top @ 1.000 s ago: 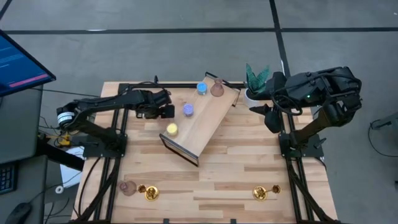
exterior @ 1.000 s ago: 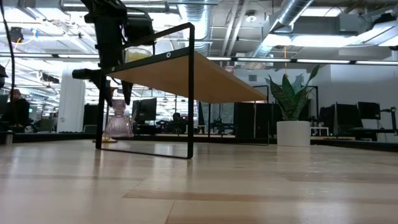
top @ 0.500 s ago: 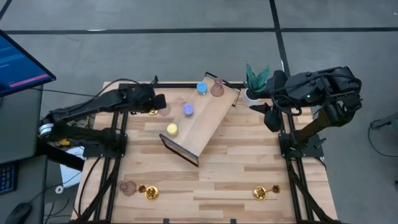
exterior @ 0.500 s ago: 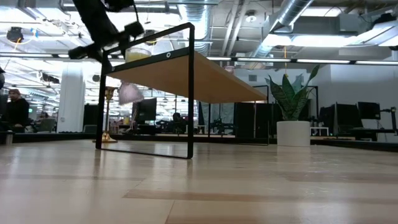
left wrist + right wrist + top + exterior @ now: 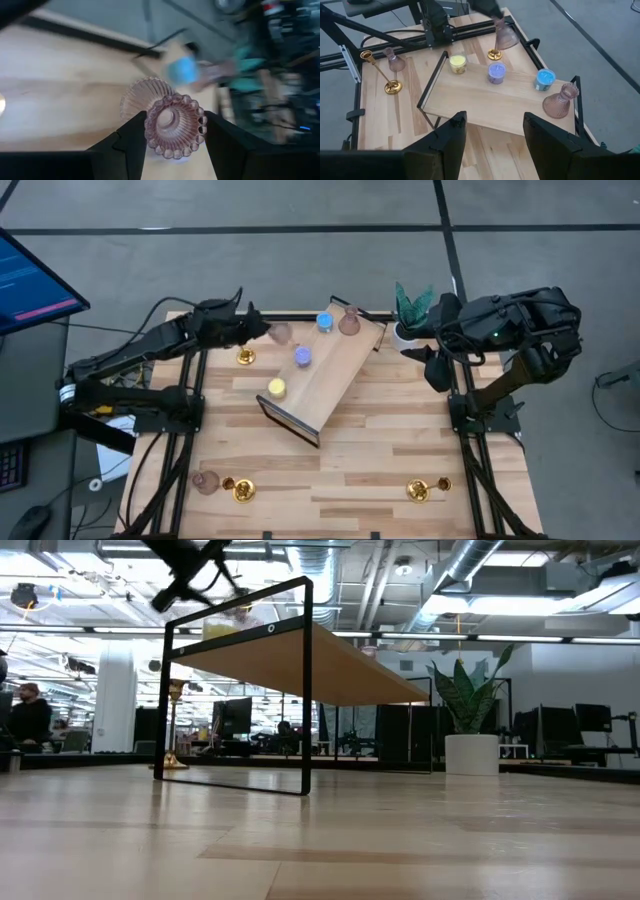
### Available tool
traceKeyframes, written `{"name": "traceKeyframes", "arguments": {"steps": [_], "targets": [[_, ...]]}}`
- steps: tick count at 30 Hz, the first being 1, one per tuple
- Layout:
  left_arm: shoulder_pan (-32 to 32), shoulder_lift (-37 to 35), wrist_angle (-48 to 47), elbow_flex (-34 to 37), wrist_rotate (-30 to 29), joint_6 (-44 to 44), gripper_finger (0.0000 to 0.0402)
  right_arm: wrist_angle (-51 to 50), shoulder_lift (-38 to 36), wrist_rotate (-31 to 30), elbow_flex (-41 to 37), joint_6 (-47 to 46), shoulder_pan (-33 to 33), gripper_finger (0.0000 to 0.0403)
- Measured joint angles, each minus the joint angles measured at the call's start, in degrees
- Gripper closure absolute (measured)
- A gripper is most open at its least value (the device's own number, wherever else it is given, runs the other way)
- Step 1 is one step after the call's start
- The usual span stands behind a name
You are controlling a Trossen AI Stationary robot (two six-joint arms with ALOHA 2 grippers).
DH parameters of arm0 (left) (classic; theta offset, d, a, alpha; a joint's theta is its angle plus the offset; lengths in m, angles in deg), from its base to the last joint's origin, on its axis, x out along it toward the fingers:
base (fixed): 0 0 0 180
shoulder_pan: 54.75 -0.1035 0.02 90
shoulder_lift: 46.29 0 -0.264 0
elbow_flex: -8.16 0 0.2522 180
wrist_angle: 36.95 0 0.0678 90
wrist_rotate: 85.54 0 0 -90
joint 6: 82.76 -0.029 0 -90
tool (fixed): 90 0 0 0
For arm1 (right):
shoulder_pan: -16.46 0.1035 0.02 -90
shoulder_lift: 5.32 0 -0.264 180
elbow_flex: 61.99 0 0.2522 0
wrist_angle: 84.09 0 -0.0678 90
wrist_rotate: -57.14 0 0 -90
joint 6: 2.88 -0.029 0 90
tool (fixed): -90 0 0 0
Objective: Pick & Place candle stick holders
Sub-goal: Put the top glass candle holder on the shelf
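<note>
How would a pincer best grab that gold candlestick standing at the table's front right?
Probably from straight above, pinching the thin stem of the gold candlestick. It seems to stand upright, leaving the stem exposed, while its round base looks too wide and shiny to hold firmly.

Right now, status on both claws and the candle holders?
Left claw shut on pink holder, airborne beside wooden shelf. Right claw open, parked near plant. Shelf already carries one holder; nothing blocking.
</note>
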Motion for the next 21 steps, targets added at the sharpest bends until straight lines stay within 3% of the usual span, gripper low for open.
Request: {"name": "traceKeyframes", "arguments": {"steps": [9,21], "targets": [[-0.22,5.88,1.37,-11.12,2.06,-6.93,0.0231,0.0,0.0,0.12,0.0,-0.15,0.0,0.0217],[0.38,21.07,1.54,-20.89,12.15,-12.96,0.0231,0.0,0.07,0.1,0.0,-2.94,0.12,0.0217]]}}
